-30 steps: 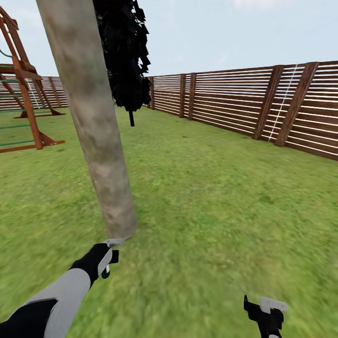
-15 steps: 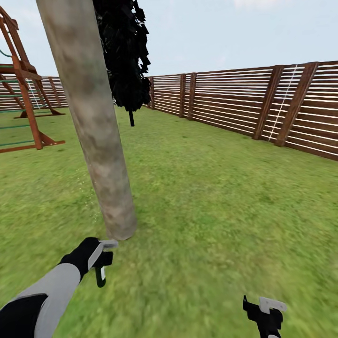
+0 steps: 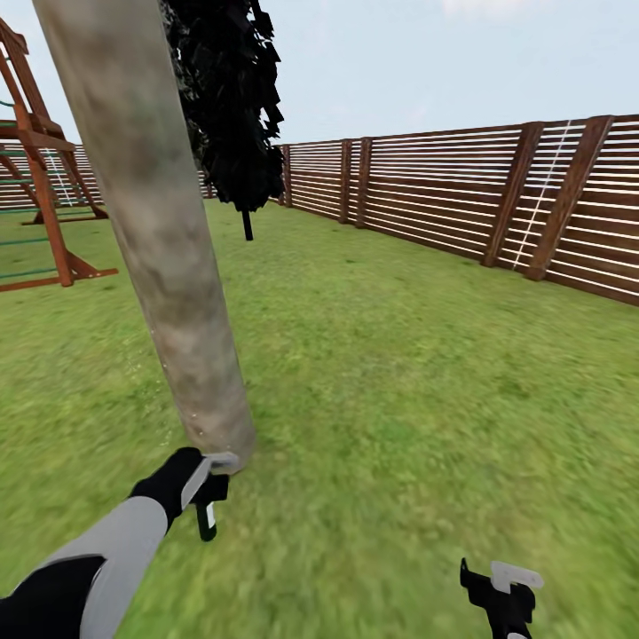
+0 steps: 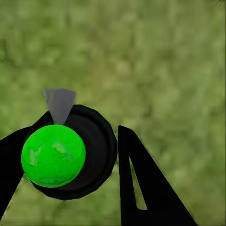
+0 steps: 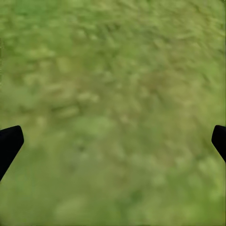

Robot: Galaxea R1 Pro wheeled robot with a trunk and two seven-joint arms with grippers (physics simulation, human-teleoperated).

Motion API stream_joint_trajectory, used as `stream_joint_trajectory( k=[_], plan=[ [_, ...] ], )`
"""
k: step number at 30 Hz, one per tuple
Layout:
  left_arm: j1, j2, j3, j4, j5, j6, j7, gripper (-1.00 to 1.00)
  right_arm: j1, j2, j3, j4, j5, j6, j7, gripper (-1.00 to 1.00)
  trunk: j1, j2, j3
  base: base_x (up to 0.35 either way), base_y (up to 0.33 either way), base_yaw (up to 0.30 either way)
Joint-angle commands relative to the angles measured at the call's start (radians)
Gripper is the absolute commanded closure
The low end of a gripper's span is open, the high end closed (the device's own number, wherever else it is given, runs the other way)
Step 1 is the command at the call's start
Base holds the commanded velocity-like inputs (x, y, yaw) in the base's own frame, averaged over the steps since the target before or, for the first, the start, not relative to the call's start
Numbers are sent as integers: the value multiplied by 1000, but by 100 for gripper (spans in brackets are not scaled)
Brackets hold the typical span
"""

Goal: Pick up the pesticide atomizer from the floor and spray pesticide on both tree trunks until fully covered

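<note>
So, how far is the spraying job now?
Done: the spray bottle is off the grass, held in the left tool. In hand: it sits right at the foot of the thick tree trunk. I cannot tell how much of the trunk is covered. Left: a second tree; the right tool is open and idle.

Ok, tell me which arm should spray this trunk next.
Left. The left gripper is shut on the pesticide atomizer beside the base of the tree trunk; the right gripper is open, empty, and farther away.

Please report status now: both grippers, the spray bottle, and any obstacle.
Left gripper shut on spray bottle, beside tree trunk base. Right gripper open, empty, over grass. No obstacle seen.
</note>
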Motion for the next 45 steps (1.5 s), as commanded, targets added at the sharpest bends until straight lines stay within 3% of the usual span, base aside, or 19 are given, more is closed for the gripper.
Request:
stream_joint_trajectory(
  k=[1,5,9,12,15,18,20,21,23,25,27,29,30,33,36,37,39,41,45],
  plan=[
    [0,3,0,0,3,0,0,100,0,0,0,0,0,0,0,-100,0,0,0,29,0,0],
    [1,84,0,0,3,0,-6,100,0,0,0,0,0,0,0,-100,0,0,0,8,0,0],
    [2,135,-1,0,5,1,-8,100,0,0,0,0,0,0,0,-100,0,0,0,0,0,0],
    [4,115,2,1,6,1,-8,100,0,0,0,0,0,0,0,-100,0,0,0,0,0,0],
    [3,42,-15,0,5,2,-8,100,0,0,0,0,0,0,0,-100,0,0,0,-209,0,0],
    [-7,35,-56,0,4,3,-7,100,0,0,0,0,0,0,0,-100,0,0,0,-78,0,0],
    [-9,65,-60,-5,3,4,-7,100,0,0,0,0,0,0,0,-100,0,0,0,-6,0,0],
    [-9,104,-58,-7,8,6,-7,100,0,0,0,0,0,0,0,-100,0,0,0,-2,0,0],
    [-9,148,-55,-9,12,7,-8,100,0,0,0,0,0,0,0,-100,0,0,0,-1,0,0],
    [-9,140,-57,-13,13,7,-7,100,0,0,0,0,0,0,0,-100,0,0,0,0,0,11],
    [-10,92,-58,-26,10,7,-6,100,0,0,0,0,0,0,0,-100,0,0,0,0,0,162],
    [-12,22,-60,-37,6,7,-5,100,0,0,0,0,0,0,0,-100,0,0,0,0,0,247],
    [-12,9,-61,-38,6,13,-4,100,0,0,0,0,0,0,0,-100,0,0,0,0,0,108],
    [-10,21,-61,-76,3,43,-5,100,0,0,0,0,0,0,0,-100,0,0,0,0,0,31],
    [-5,108,-57,-111,12,58,-7,100,0,0,0,0,0,0,0,-100,0,0,0,-13,0,2],
    [-3,111,-59,-114,11,62,-7,100,0,0,0,0,0,0,0,-100,0,0,0,-206,0,0],
    [-8,46,-60,-116,7,82,-6,100,0,0,0,0,0,0,0,-100,0,0,0,-244,0,0],
    [-11,7,-63,-125,6,112,-5,100,0,0,0,0,0,0,0,-100,0,0,0,-67,0,0],
    [1,5,-73,-254,6,201,-6,100,0,0,0,0,0,0,0,-100,0,0,0,-9,0,0]
  ],
)
